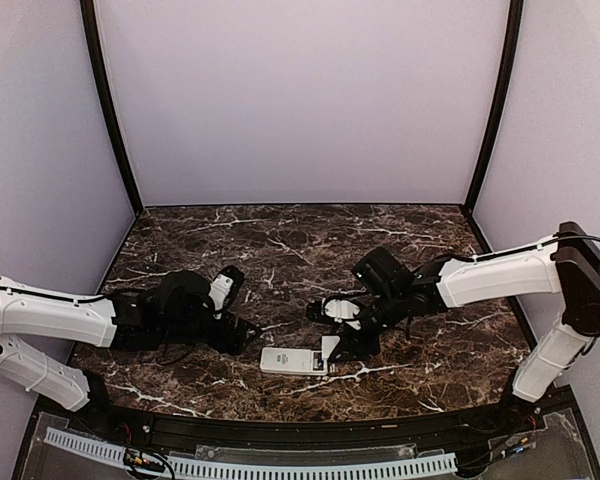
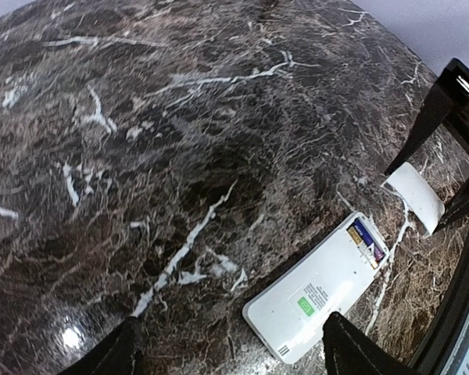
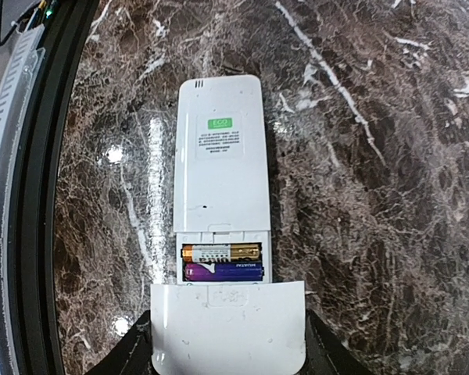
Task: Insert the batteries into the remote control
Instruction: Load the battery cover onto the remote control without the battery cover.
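The white remote control [image 3: 219, 164] lies back side up on the marble table, with a green sticker on its back. Its battery bay is open and holds two batteries side by side, one gold [image 3: 221, 251] and one purple [image 3: 223, 271]. My right gripper [image 3: 228, 344] is shut on the white battery cover [image 3: 228, 328], held just at the open bay end. In the top view the remote [image 1: 292, 361] lies between the two grippers. My left gripper [image 2: 230, 348] is open and empty at the remote's [image 2: 320, 293] other end, with one finger [image 2: 348, 348] over its edge.
The table's black front rim [image 3: 31, 195] runs close beside the remote. A white perforated strip [image 1: 260, 466] lies beyond the rim. Purple walls [image 1: 300, 100] close the back and sides of the table.
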Robot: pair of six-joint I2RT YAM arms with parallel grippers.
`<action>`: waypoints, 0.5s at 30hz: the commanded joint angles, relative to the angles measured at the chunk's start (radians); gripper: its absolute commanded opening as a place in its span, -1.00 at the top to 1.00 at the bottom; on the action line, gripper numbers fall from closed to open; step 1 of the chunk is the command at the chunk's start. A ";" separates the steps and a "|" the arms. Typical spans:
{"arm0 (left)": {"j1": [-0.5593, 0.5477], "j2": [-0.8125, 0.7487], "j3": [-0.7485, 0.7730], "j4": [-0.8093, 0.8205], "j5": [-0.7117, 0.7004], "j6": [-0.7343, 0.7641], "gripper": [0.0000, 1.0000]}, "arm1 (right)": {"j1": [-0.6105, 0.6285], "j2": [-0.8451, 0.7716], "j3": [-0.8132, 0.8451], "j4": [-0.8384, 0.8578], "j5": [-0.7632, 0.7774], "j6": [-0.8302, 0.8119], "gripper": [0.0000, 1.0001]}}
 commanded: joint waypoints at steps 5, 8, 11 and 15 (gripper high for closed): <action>0.001 0.032 -0.077 0.047 -0.090 -0.198 -0.56 | 0.051 0.083 0.014 0.125 0.065 0.042 0.18; -0.001 0.076 -0.077 0.040 -0.086 -0.204 -0.57 | 0.053 0.111 0.034 0.103 0.062 0.050 0.18; 0.000 0.093 -0.061 0.048 -0.054 -0.186 -0.55 | 0.064 0.104 0.023 0.114 0.072 0.120 0.18; 0.000 0.113 -0.039 0.034 0.021 -0.166 -0.47 | 0.071 0.052 -0.068 0.218 0.072 0.247 0.18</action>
